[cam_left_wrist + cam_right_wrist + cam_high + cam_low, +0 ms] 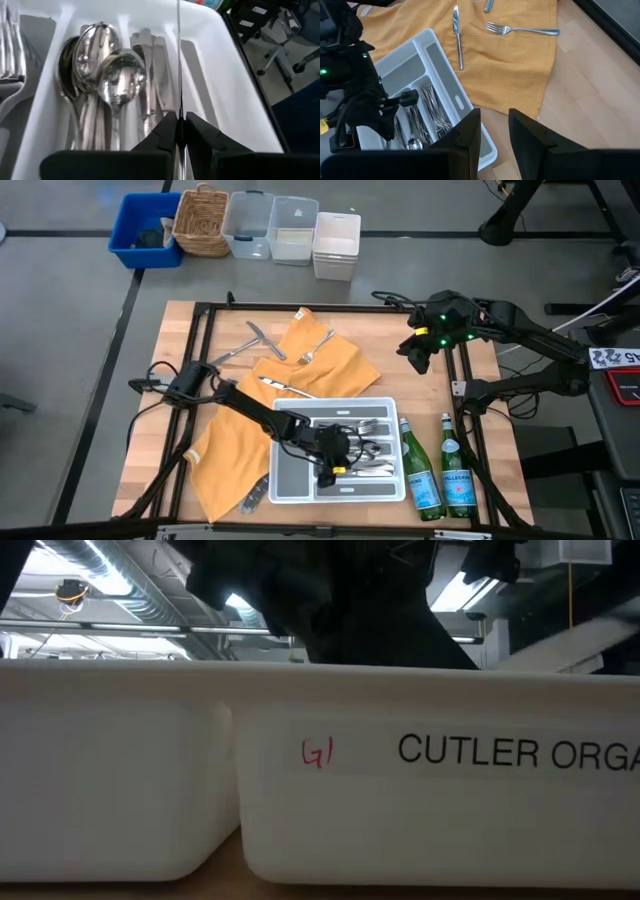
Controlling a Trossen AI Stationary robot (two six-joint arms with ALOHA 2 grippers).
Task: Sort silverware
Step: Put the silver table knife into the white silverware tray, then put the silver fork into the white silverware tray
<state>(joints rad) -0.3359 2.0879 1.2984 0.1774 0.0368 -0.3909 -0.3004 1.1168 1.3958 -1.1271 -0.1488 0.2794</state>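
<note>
The white divided tray (300, 496) stands at the table's near middle, with only its far left corner on an orange cloth (335, 370). It holds spoons (112, 80), knives (150, 60) and forks (9, 40) in separate compartments. My left gripper (330, 466) hangs over the tray, shut on a thin knife (178, 55) that shows edge-on above the knife compartment. Loose silverware lies on the cloth: a fork (520, 29) and a knife (457, 35). My right gripper (492, 137) waits open, high over the table's far right. My left gripper pinches the knife between its two fingertips (167, 130); the held stretch (178, 107) stands on edge. The fingers slant down from the table's left, and the knife runs forward along them. Which end they have is hidden by the fingers.
Two more utensils (250, 340) lie on the bare wood at the far left, one (255, 492) by the cloth's near edge. Two green bottles (440, 475) stand right of the tray. Bins and a basket (200, 220) sit beyond the far edge. The tray's lettered wall (400, 820) fills the low view.
</note>
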